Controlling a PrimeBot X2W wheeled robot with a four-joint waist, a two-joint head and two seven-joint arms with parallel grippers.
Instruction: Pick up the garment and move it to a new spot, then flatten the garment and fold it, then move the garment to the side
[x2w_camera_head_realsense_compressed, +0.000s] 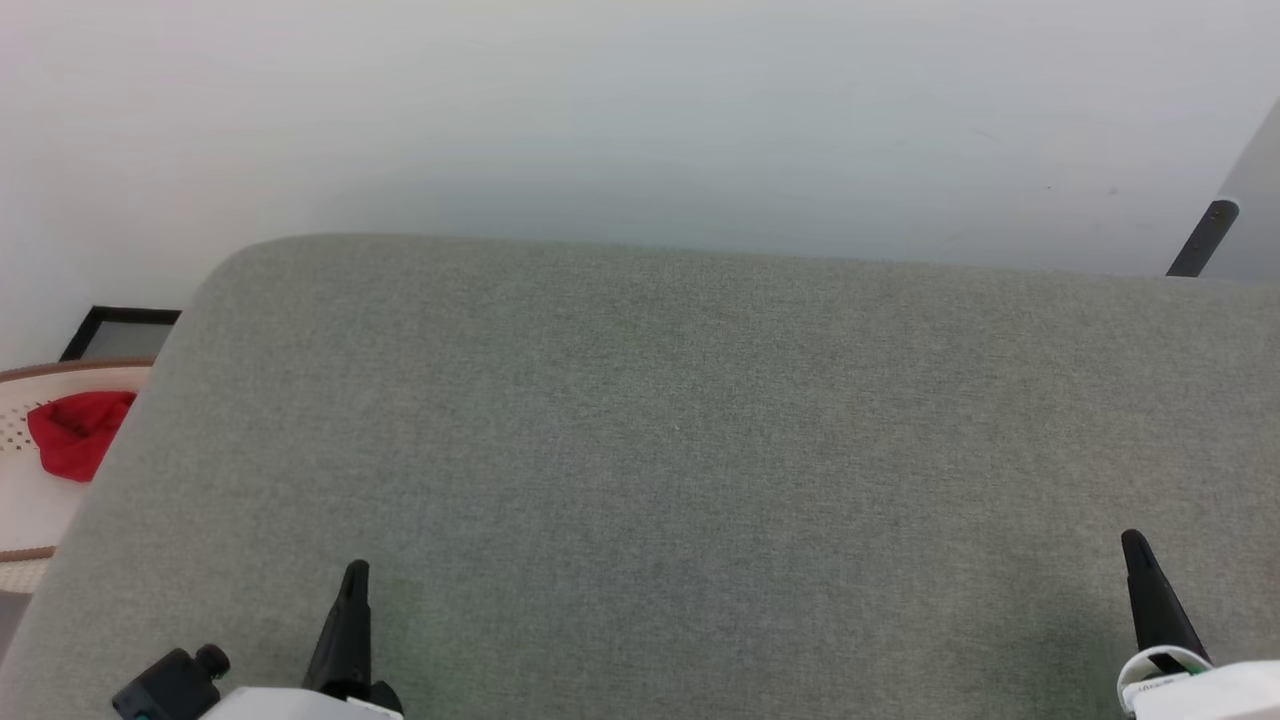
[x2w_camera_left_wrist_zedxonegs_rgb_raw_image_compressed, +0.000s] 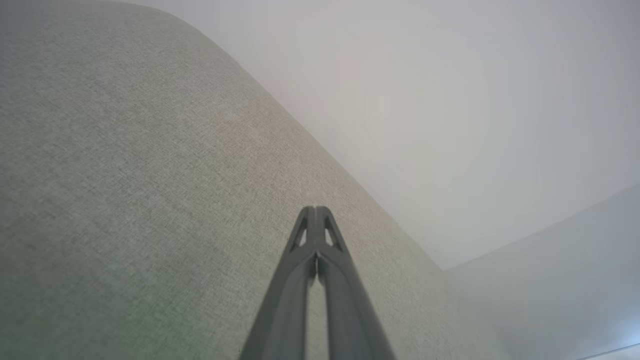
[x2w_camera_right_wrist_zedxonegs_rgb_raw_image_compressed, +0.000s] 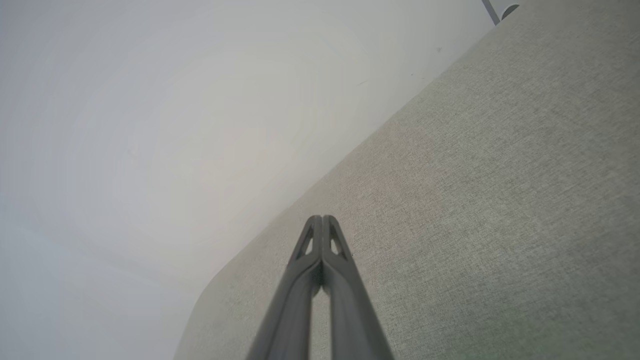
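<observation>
This looks like a room in a home, or one furnished like it. A broad grey upholstered cushion (x2w_camera_head_realsense_compressed: 640, 450) with a rounded corner spreads across the head view. Just left of it stands a white basket (x2w_camera_head_realsense_compressed: 25, 490) with a brown rim, a red cloth (x2w_camera_head_realsense_compressed: 75, 435) inside. Past the cushion's far left corner sits a black frame (x2w_camera_head_realsense_compressed: 120, 330), and off its far right corner a dark furniture leg (x2w_camera_head_realsense_compressed: 1205, 238).

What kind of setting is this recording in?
Probably an indoor room, home-like or a mock-up: a grey fabric-upholstered surface before a plain white wall, with a pale perforated basket beside it.
</observation>
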